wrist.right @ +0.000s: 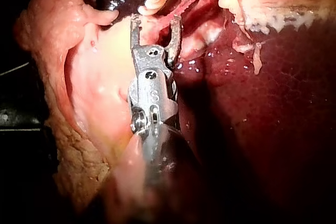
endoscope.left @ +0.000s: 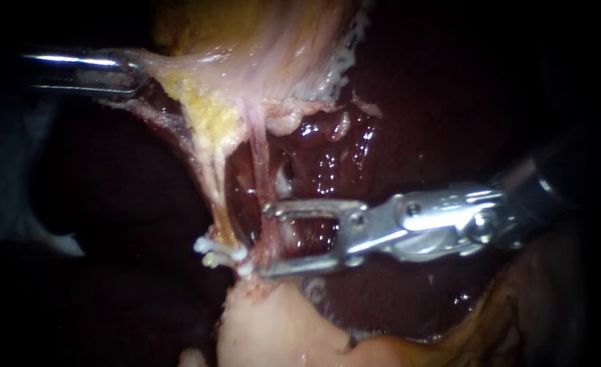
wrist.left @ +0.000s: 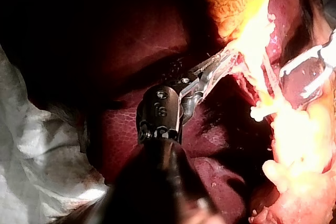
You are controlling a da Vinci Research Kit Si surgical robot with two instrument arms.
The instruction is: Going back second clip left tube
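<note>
The left tube (endoscope.left: pixel 213 183), a yellowish strand, runs down from the fatty tissue under the gallbladder (endoscope.left: pixel 246 27) to a pale lump of tissue (endoscope.left: pixel 273 333) at the near edge of the endoscope view. White clips (endoscope.left: pixel 220 254) sit across the tube's lower end, just above that lump; whether there are 1 or 2 is hard to tell. Just beside it runs a thinner pink right tube (endoscope.left: pixel 259 149), with dark wet liver (endoscope.left: pixel 436 122) behind both. The hand of my right instrument (endoscope.left: pixel 265 239) reaches in level with the clips, its 2 jaws standing wide apart and gripping nothing. The pink tube crosses the gap near their tips, and the lower jaw's tip lies just beside the clips. The right wrist view shows the same hand (wrist.right: pixel 156 19) spread, with the pink strand passing ahead of it. My left instrument's hand (endoscope.left: pixel 137 71) is clamped on a fold of pale tissue (endoscope.left: pixel 171 68) off to the side of the gallbladder, and that fold is stretched taut. In the left wrist view white cloth (wrist.left: pixel 37 150) lies beside the liver.
</note>
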